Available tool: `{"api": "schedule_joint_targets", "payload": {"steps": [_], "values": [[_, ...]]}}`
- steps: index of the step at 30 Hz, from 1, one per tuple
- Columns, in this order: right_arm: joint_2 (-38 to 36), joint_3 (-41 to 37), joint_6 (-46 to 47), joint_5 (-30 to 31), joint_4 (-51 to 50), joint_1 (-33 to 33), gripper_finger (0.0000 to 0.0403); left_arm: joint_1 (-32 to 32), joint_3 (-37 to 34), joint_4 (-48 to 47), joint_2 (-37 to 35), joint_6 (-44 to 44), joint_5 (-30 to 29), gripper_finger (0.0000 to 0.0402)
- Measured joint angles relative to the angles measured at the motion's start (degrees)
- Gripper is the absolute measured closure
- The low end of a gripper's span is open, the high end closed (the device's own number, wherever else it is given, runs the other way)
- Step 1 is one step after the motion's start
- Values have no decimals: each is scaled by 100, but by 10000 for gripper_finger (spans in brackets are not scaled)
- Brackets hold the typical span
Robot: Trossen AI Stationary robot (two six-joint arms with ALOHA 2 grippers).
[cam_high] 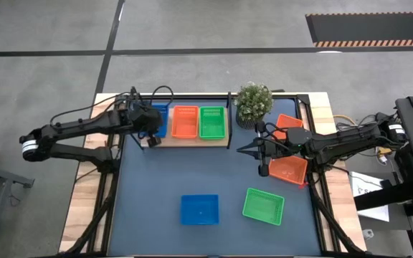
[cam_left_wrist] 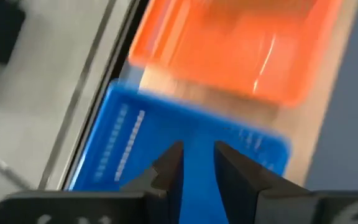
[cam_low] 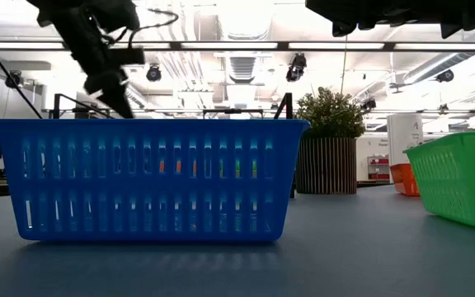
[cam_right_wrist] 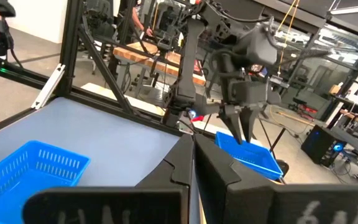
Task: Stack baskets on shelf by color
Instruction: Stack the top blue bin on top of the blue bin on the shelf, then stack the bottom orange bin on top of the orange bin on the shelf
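The wooden shelf (cam_high: 192, 142) runs along the table's far edge. On it stand a blue basket (cam_high: 161, 115), an orange basket (cam_high: 185, 122) and a green basket (cam_high: 211, 122), side by side. My left gripper (cam_high: 150, 137) points down at the near side of that blue basket (cam_left_wrist: 135, 137), its fingers a narrow gap apart. My right gripper (cam_high: 244, 150) is shut and hovers level over the table's right half, pointing left. A loose blue basket (cam_high: 200, 209) and a loose green basket (cam_high: 264, 206) rest on their bases near the table's near edge. My left gripper comes from above, pointing down, at the near side (cam_left_wrist: 199, 180) of the shelf's blue basket. Blue plastic shows behind the narrow gap between the fingers (cam_left_wrist: 169, 165). The fingertips are in the open above the basket and hold nothing. The basket sits on the shelf.
Two more orange baskets lie at the table's right side, one (cam_high: 289, 172) under my right arm and one (cam_high: 290, 122) beside the potted plant (cam_high: 253, 102). The plant stands just right of the shelf. Bare tabletop lies between the shelf and the loose baskets.
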Motion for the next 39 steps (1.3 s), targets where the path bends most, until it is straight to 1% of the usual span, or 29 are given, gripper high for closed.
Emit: {"api": "schedule_joint_targets", "payload": {"steps": [2, 7, 10, 14, 22, 28, 32, 34, 35, 39], "values": [[0, 0, 0, 0, 0, 0, 394, 102, -62, -114, 53, -4, 50, 343], [0, 1, 1, 0, 0, 4, 394, 137, -142, -122, 331, -44, 548, 383], [0, 2, 2, 0, 0, 4, 394, 137, -131, -118, 485, -291, 820, 398], [0, 2, -4, 2, 0, 2, 394, 124, -111, -94, 621, -332, 1124, 398], [0, 4, -16, 2, 0, 2, 394, 106, -111, -28, 731, -468, 1140, 398], [0, 4, -71, 2, 0, 2, 394, 87, -107, 188, 446, -479, 1129, 398], [0, 7, -72, 2, 2, 0, 394, -81, 70, 241, 145, -656, 1115, 398], [0, 8, -64, 2, 1, 0, 394, -334, 107, 577, -25, -800, 1091, 398], [0, 9, -59, 2, 0, 2, 394, -535, 77, 917, -113, -874, 1084, 398], [0, 11, -88, 2, 2, 0, 394, -1564, -223, 2668, -309, -879, 1037, 398]]}}
